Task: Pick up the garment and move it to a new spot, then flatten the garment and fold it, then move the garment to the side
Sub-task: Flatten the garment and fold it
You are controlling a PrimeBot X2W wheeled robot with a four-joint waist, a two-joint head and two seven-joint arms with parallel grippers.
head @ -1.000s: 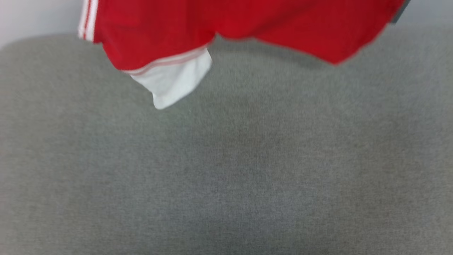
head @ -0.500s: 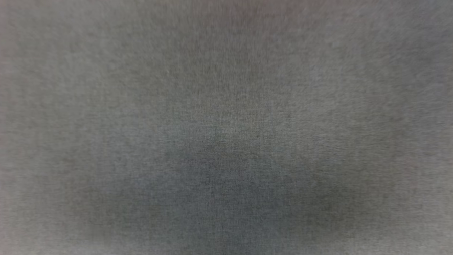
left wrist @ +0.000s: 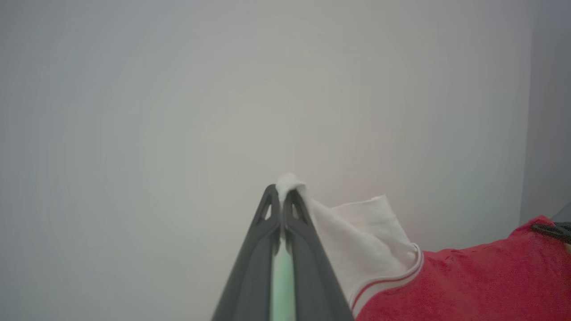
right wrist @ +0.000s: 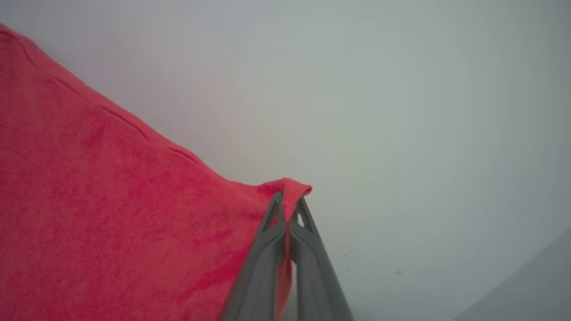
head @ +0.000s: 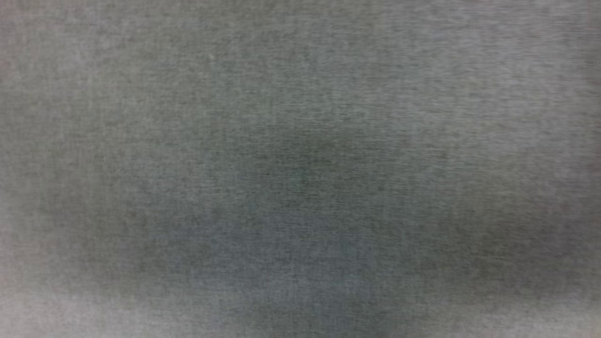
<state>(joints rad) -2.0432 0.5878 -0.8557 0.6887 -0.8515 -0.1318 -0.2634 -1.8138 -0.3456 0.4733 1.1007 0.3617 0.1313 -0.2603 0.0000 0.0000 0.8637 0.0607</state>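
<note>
The garment hangs in the air between my two arms. In the left wrist view my left gripper (left wrist: 281, 192) is shut on the tip of its white sleeve (left wrist: 357, 232), and the red body of the garment (left wrist: 468, 281) stretches off to the lower right. In the right wrist view my right gripper (right wrist: 289, 204) is shut on a red corner of the garment (right wrist: 111, 214), which spreads taut across the left half of that picture. A dark tip of the other gripper (left wrist: 553, 229) shows at the garment's far corner.
The head view looks down on blurred grey fabric surface (head: 300, 141) with a soft shadow in its middle. Behind both grippers stands a plain pale wall (left wrist: 178, 111). A darker grey edge (right wrist: 531, 285) shows at the lower right of the right wrist view.
A second ago the garment's red hem and white sleeve hung at the top of the head view; since then that picture has shifted and they have left it.
</note>
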